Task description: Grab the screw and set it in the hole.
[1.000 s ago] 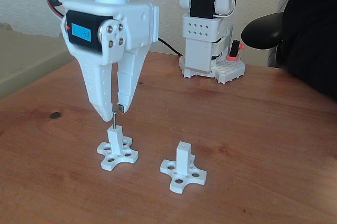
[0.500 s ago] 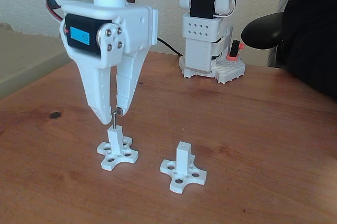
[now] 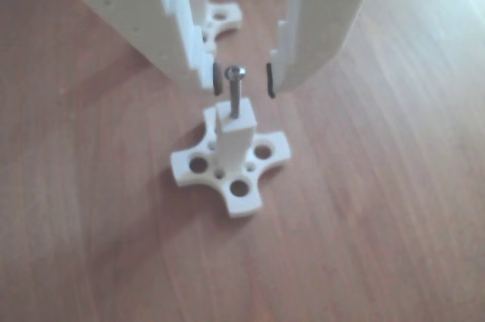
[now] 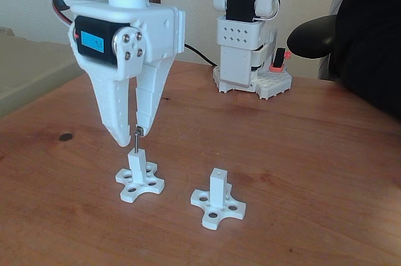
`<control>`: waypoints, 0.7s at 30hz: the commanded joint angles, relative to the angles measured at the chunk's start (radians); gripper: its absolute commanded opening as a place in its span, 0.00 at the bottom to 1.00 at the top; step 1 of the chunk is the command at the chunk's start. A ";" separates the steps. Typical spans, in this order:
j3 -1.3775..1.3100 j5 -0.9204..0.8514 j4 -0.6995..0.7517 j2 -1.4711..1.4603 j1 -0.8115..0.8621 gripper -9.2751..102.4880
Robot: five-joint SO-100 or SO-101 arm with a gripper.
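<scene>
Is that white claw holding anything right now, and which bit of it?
Nothing. The gripper is open: its pads sit apart from the screw head on both sides, and the screw stands by itself in the post's hole.

Other view: close, looking steeply down past the hand (image 3: pixel 242 79) onto the tabletop (image 3: pixel 394 208). Fixed view: low at the tabletop's (image 4: pixel 313 141) near edge, farther back, facing across toward the wall. Shared by both — the hand (image 4: pixel 130 136) above the left white post (image 4: pixel 135 162) — post (image 3: pixel 234 134) nearer in the other view.
</scene>
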 commanded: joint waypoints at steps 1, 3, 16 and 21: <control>-0.075 -0.009 -0.005 0.017 -0.005 0.15; -0.074 -0.008 -0.005 0.017 -0.006 0.15; -0.071 -0.008 -0.008 0.014 -0.009 0.15; -0.069 -0.008 -0.009 0.012 -0.012 0.15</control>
